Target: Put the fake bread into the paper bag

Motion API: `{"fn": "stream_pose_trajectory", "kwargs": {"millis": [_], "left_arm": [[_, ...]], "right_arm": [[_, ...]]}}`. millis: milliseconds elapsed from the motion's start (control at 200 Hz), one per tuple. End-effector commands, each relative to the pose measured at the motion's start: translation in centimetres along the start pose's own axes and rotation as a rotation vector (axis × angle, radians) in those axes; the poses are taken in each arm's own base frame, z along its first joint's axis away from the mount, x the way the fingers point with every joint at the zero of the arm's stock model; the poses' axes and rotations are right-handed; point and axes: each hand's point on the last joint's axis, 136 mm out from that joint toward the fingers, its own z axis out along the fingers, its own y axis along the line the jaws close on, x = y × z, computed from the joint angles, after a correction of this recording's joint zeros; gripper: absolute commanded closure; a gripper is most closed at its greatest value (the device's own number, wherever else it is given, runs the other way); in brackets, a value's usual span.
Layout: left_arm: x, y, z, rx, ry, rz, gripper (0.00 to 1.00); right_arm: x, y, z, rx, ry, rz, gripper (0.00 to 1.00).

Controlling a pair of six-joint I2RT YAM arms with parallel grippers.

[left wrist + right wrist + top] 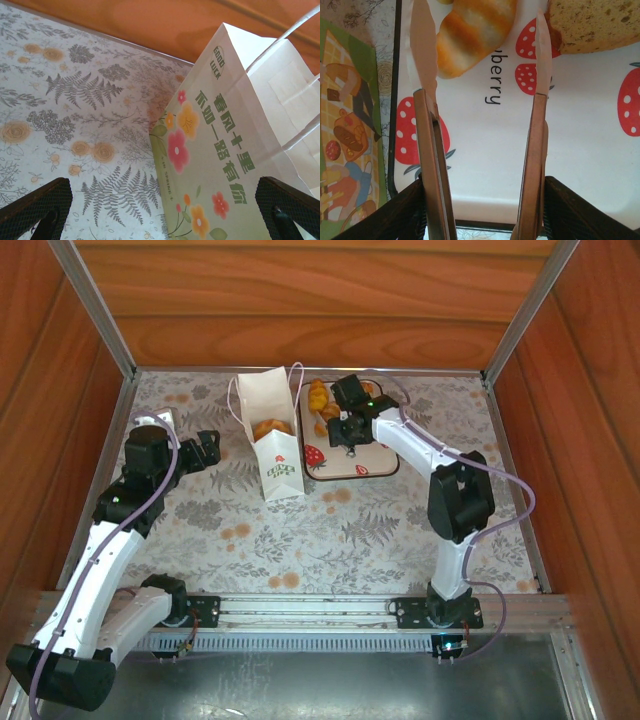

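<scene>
We judge a pick in hand: our right claw (482,200) holds tongs (535,125), blades parted around the croissant (470,35) at twelve o'clock, so next we squeeze, lift and carry it to the paper bag (280,465) at the tray's nine o'clock.

Left arm (110,540): elbow raised, forearm reaching forward along the left side. Left gripper (207,448): level, jaws spread wide. Right arm (450,500): extended forward and inward, wrist pitched down. Right gripper (485,200): fingers clasp a pair of tongs (427,150), blades standing apart.
</scene>
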Motion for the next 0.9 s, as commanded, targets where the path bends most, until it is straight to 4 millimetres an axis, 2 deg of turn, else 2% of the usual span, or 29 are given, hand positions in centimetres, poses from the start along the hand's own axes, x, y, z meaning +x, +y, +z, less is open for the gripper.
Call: {"fn": "stream_pose_trajectory", "kwargs": {"millis": [0, 405, 725, 895], "left_arm": [[-0.1, -0.2, 0.1, 0.015, 0.000, 0.009, 0.00], [0.0, -0.1, 0.3, 0.009, 0.002, 0.012, 0.00], [-0.1, -0.1, 0.2, 0.013, 0.000, 0.009, 0.00], [-0.1, -0.1, 0.3, 0.012, 0.002, 0.006, 0.00]], "right_arm": [[-1.5, 0.4, 0.3, -0.032, -0.029, 0.036, 0.39], [-1.5, 1.3, 2.3, -0.073, 0.019, 0.034, 0.40], [-0.9, 1.4, 3.6, -0.073, 0.075, 0.028, 0.52], [-1.0, 1.3, 2.6, -0.082, 0.063, 0.031, 0.62]]}}
